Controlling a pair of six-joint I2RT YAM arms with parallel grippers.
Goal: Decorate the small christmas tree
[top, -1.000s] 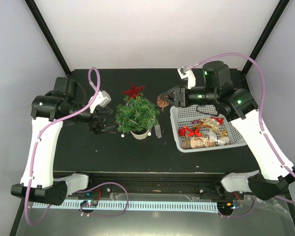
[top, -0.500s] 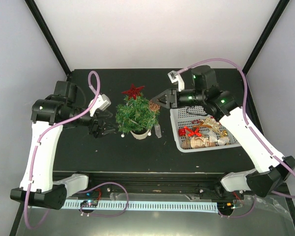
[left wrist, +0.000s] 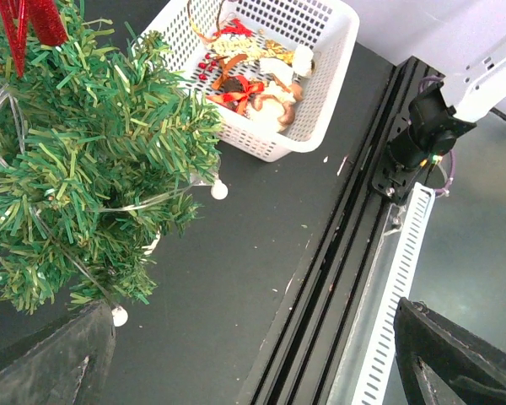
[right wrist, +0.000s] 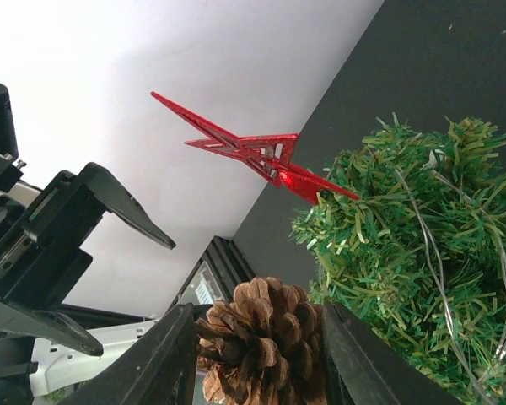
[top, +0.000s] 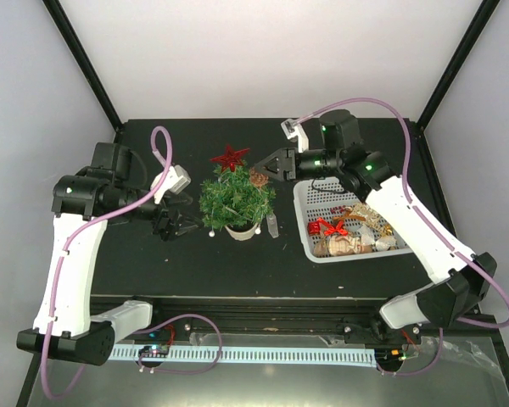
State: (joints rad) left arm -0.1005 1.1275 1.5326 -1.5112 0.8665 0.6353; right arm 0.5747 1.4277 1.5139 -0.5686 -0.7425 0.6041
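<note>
From where I stood, the small christmas tree (top: 236,197) was upright on its pale base in the middle of the black worktop (top: 237,275), with the white basket (top: 303,222) of ornaments just to its right. The right fingers (top: 265,170) were closed on a brown pine cone (right wrist: 261,337) and held it at the tree's upper right edge, just beside the red star (right wrist: 261,152) on top. The left fingers (top: 171,222) hung high just beside the tree's left side, spread wide with nothing between them. To my eye the job in hand was seating that cone, and doing it well meant easing it down into a thick patch of needles rather than resting it on the tips, where it would likely roll off. I'd have kept it away from the star and the thin light wire (right wrist: 434,253) strung through the branches, since either could snag. The tree looked light, so a sideways push might tip it. Letting go only once the cone sat nestled seemed wise.
</note>
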